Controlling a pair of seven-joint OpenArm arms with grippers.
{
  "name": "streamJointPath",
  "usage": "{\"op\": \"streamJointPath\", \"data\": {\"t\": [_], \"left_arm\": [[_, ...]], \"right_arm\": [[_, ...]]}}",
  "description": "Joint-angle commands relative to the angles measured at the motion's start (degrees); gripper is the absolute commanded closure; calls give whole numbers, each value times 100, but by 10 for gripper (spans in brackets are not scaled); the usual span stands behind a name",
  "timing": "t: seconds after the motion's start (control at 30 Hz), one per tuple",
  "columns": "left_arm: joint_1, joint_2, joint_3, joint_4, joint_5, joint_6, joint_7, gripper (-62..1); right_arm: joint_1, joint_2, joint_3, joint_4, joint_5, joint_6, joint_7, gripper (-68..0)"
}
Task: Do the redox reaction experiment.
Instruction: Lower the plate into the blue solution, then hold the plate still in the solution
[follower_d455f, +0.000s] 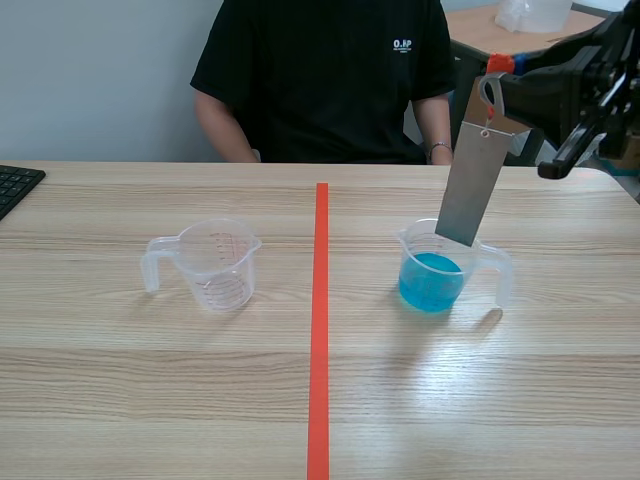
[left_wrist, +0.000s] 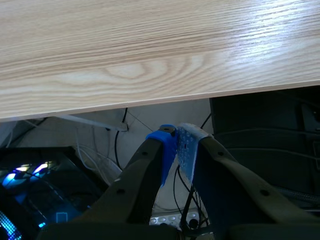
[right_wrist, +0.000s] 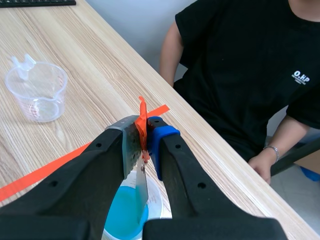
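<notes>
Roughly midway: right claw (right_wrist: 145, 132) clamped on metal strip (follower_d455f: 472, 175), tip at blue-solution cup (follower_d455f: 432, 282) rim; dipping looks pending. Left claw (left_wrist: 176, 145) closed, empty, just off counter's near edge.

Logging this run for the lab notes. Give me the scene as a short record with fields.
right pincer: shut on the metal strip, at its orange-tagged top end
strip pose: hangs tilted, lower end at the mouth of the right cup
right cup contents: blue liquid; whether the strip touches it cannot be told
left pincer: shut on nothing, just past the table's near edge
empty cup: upright, on the robot's left of the tape line
person: seated across the table
</notes>
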Motion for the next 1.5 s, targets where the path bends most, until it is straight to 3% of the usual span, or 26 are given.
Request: {"op": "streamJointPath", "data": {"t": [0.0, 0.4, 0.6, 1.0, 1.47], "left_arm": [[-15, 85, -37, 35, 4, -15, -74, -47], [-48, 216, -37, 31, 2, -52, -59, -47], [-236, 214, -37, 20, 2, -55, 400, -47], [-236, 212, -37, 20, 2, -55, 466, -47], [-236, 214, -37, 20, 2, -55, 466, -47]], "right_arm": [[98, -4, 37, -24, -31, -39, 127, -15], [133, -527, -37, -614, -824, -9, 570, -15], [396, -798, -184, -1108, -1174, 90, 693, -15], [608, -1047, -605, -1615, -1810, 90, 922, -15], [605, -1064, -643, -1615, -1956, 90, 920, -15]]}}
